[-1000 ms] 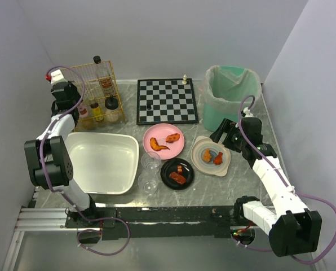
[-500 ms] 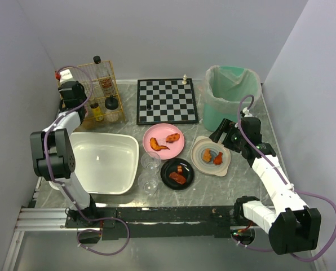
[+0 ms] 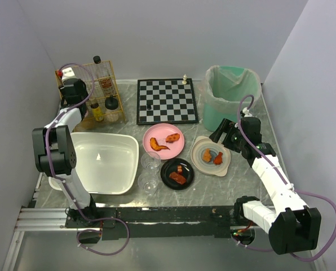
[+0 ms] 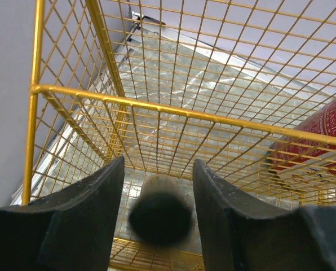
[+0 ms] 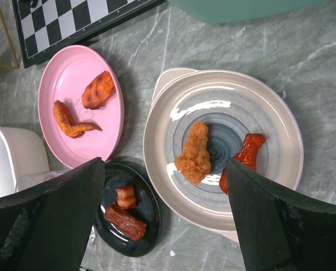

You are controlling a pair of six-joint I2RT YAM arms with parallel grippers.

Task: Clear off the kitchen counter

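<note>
The kitchen counter (image 3: 213,192) carries a pink plate (image 3: 163,131), a black plate (image 3: 168,169) and a beige, blue-centred plate (image 3: 210,168), each with food on it, plus two clear glasses (image 3: 150,161). My left gripper (image 3: 73,91) hangs over the yellow wire rack (image 3: 103,84) at the back left. In the left wrist view a blurred dark-capped bottle (image 4: 161,217) stands between the fingers of that gripper (image 4: 158,164), with a gap on each side. My right gripper (image 5: 165,164) is wide open above the beige plate (image 5: 258,101), holding nothing.
A white tub (image 3: 100,164) sits at the front left, a chessboard (image 3: 167,100) at the back centre and a green lined bin (image 3: 230,93) at the back right. A red-labelled bottle (image 4: 320,135) stands in the rack.
My left gripper has moved slightly right at the rack, and its jaws have widened off the bottle. The right arm has not moved.
</note>
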